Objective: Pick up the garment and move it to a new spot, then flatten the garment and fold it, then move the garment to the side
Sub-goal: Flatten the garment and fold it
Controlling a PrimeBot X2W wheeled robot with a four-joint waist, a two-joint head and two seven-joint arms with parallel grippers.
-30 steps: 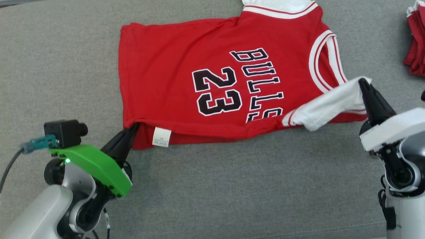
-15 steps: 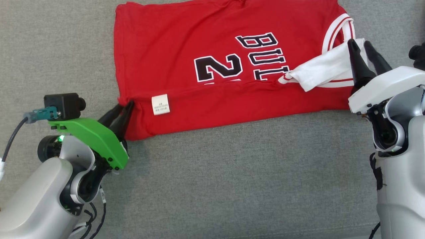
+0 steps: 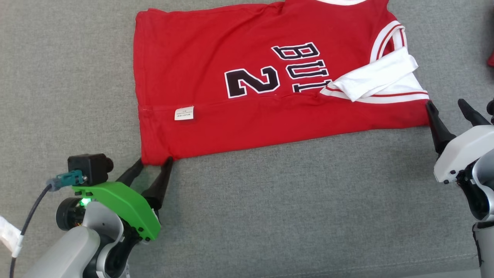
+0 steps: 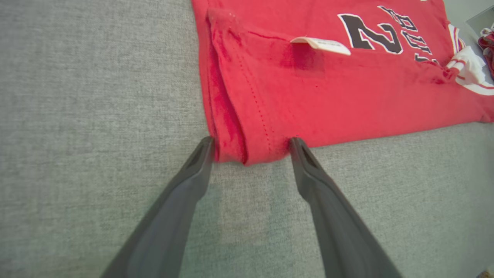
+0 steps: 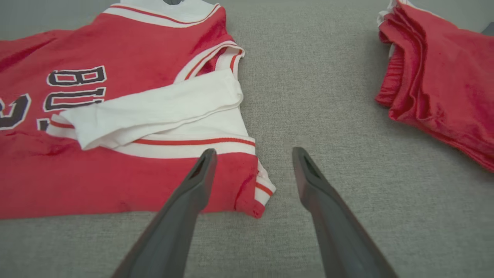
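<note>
Left gripper (image 3: 154, 160), right gripper (image 3: 444, 102) splayed, empty; garment (image 3: 251, 54) lies folded on grey surface (image 3: 270, 200).

surface: grey woven fabric (image 3: 270, 200) | seam (image 3: 386, 264): stitched line near lower edge | light: even, soft shadows

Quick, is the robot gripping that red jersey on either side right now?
Left end effector: open, straddling a corner of the jersey, not gripping.
Right end effector: open, holding nothing, beside the jersey.

The left gripper (image 3: 153, 165) sits at lower left, jaws spread wide. The right gripper (image 3: 444, 107) sits at the right edge, jaws likewise spread.
</note>
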